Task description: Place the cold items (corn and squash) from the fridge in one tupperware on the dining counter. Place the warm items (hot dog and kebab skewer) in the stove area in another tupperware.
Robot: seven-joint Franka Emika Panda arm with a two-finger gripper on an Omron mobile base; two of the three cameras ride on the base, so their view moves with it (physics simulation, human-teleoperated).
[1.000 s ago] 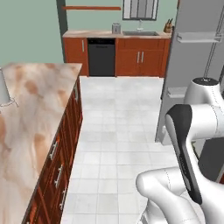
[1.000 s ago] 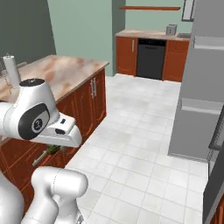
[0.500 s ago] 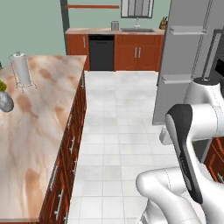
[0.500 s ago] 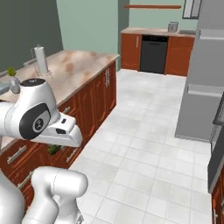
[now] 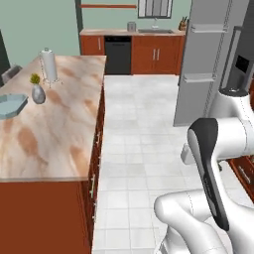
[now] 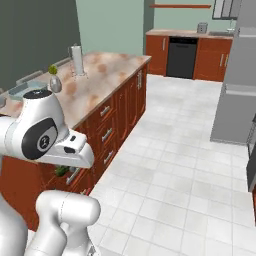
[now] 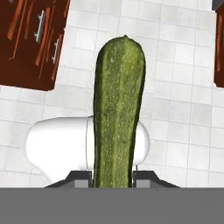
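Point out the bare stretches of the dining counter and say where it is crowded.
The dining counter is bare across its near half, up to the front edge. Its far left is crowded: the octagonal tray, the small vase and the paper towel roll. The hand holds the squash.

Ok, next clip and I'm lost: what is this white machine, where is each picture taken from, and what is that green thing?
All three pictures are rendered, not filmed. The machine is a white robot arm on a base that can drive across the kitchen floor. Two cameras ride on the base behind the arm, one to each side. The third sits on the hand and looks along the gripper, which is shut on the green oblong squash. On the long beige-pink marbled dining counter stand a white paper towel roll, a small grey vase and a pale blue-grey octagonal tray. The tall grey steel fridge stands to the right.
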